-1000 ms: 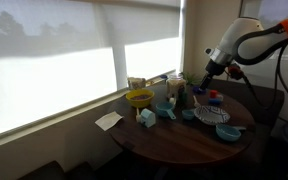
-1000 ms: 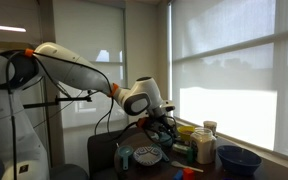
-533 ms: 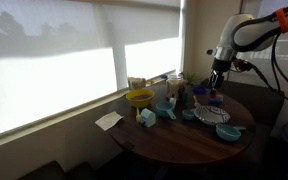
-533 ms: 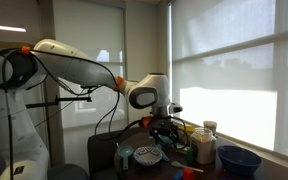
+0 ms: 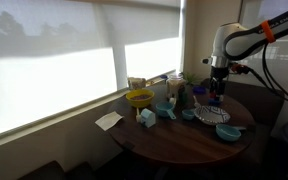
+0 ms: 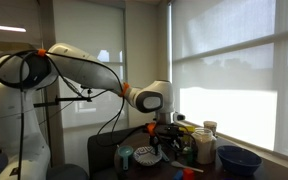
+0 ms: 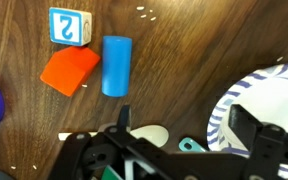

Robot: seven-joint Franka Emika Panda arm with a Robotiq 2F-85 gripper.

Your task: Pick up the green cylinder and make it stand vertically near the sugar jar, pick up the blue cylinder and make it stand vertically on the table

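Note:
The blue cylinder [image 7: 116, 65] lies on its side on the dark wooden table [image 7: 184, 50]. In the wrist view it is next to an orange block [image 7: 69, 71] and a lettered cube [image 7: 68, 26]. My gripper [image 7: 184, 122] is open and empty and hangs above the table between the blue cylinder and a blue-striped plate [image 7: 276, 92]. It also shows in both exterior views [image 5: 217, 96] [image 6: 169, 134]. I cannot make out the green cylinder for certain in any view. Jars [image 5: 174, 86] [image 6: 202, 147] stand at the window side of the table.
A yellow funnel-like bowl [image 5: 139, 98], teal pieces [image 5: 149, 115] and the striped plate [image 5: 212, 115] crowd the table [image 5: 184, 142]. A white paper [image 5: 109, 120] lies on the table near its window-side edge. A blue bowl [image 6: 239, 160] stands near the jars. A white spoon [image 7: 150, 133] lies under the gripper.
The arm has moved a little sideways and lowered somewhat. The gripper has stayed open and empty. The objects on the table have not moved.

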